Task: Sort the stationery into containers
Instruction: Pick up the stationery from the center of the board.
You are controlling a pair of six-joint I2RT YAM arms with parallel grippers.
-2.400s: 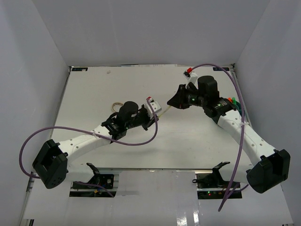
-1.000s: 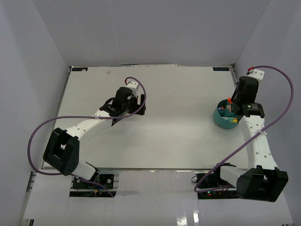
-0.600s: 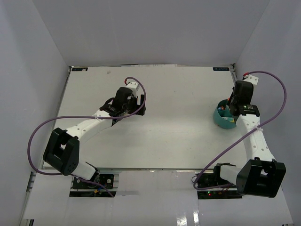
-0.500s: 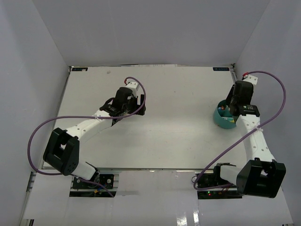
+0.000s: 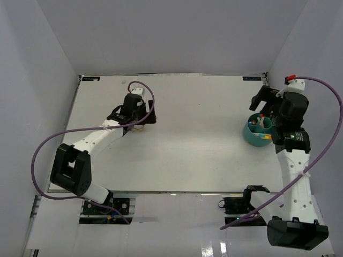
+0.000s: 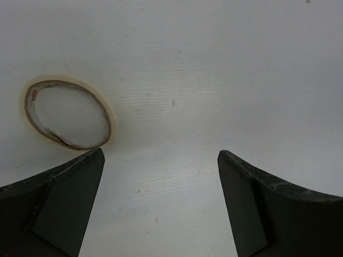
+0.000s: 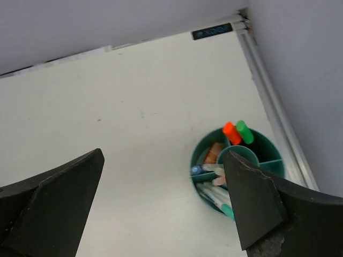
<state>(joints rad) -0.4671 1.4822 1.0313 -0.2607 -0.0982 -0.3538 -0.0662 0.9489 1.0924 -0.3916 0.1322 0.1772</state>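
Observation:
The teal container stands at the table's right side. In the right wrist view the container holds stationery in its compartments: an orange-capped highlighter, a green-capped one, a salmon one and light blue pens. My right gripper hangs open and empty above it, the cup partly behind its right finger; from above, the right gripper sits just beyond the cup. A beige roll of tape lies flat on the table. My left gripper is open low over the table, the tape just ahead of its left finger.
The white table is boxed in by grey walls at the back and on both sides. The cup stands close to the right wall and the table's metal edge strip. Purple cables loop from both arms.
My right gripper opened over the cup and rose away from it, empty. My left gripper shifted left, opening, over the roll of tape.

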